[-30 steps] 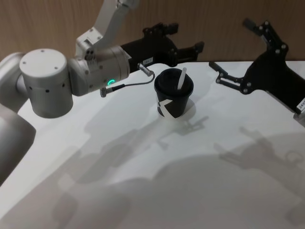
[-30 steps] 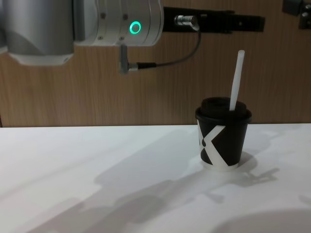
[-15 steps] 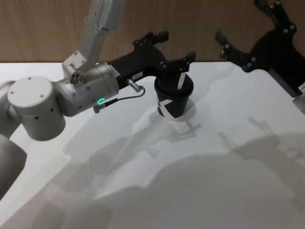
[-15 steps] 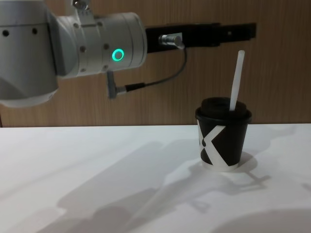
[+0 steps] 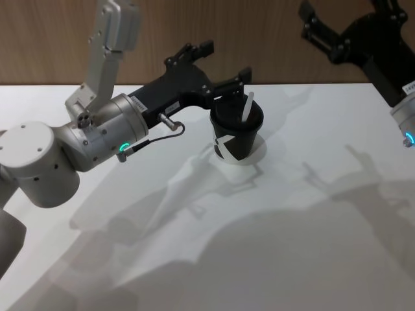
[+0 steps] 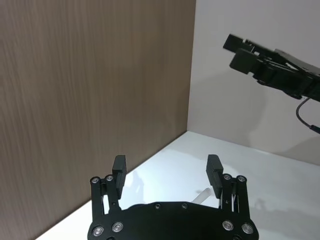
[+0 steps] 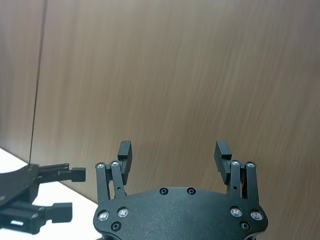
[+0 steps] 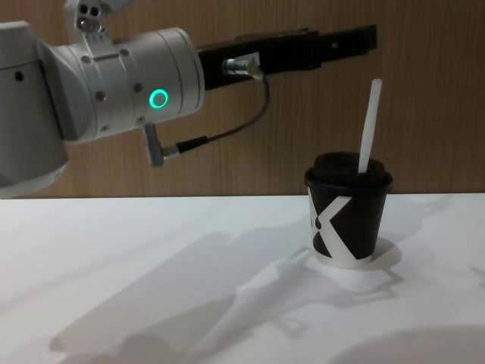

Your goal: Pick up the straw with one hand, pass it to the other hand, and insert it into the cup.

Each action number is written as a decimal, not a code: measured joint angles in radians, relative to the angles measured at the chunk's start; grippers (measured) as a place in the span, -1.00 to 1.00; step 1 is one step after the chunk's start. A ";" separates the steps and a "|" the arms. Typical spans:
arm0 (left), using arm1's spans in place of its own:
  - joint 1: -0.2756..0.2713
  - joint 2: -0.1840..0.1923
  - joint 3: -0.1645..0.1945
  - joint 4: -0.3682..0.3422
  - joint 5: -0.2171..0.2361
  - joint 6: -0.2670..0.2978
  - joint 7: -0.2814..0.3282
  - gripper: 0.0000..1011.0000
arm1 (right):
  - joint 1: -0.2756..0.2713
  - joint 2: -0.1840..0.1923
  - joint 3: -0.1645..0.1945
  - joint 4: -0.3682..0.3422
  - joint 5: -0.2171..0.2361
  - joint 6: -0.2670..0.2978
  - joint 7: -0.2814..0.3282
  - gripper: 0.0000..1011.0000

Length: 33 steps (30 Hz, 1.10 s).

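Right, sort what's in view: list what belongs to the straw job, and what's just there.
Job:
straw, standing in the cup
cup
left pincer, open beside the cup
right pincer, open, raised away

Just there:
grey cable on the left arm
table

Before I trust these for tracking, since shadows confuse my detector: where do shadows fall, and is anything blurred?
Head view: broad grey arm shadows cross the table in front of the cup. Chest view: a shadow stretches from the cup toward the near left; the straw is crisp. Right wrist view: the wood wall looks smeared.
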<state>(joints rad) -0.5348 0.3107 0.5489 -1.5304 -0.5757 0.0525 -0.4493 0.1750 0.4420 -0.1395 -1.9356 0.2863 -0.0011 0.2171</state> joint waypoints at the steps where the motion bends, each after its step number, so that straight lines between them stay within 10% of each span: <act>1: 0.003 -0.001 -0.003 -0.001 -0.001 -0.003 0.000 0.98 | 0.001 -0.006 0.000 -0.005 0.005 0.021 -0.009 0.98; 18: 0.031 -0.024 -0.037 0.011 -0.001 -0.074 -0.008 0.98 | 0.017 -0.100 -0.005 -0.093 0.082 0.386 -0.123 0.98; 33: 0.031 -0.037 -0.051 0.024 0.022 -0.092 -0.003 0.98 | 0.016 -0.089 -0.010 -0.115 0.099 0.515 -0.111 0.98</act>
<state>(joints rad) -0.5039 0.2738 0.4975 -1.5069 -0.5537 -0.0391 -0.4522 0.1905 0.3527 -0.1497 -2.0510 0.3852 0.5138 0.1059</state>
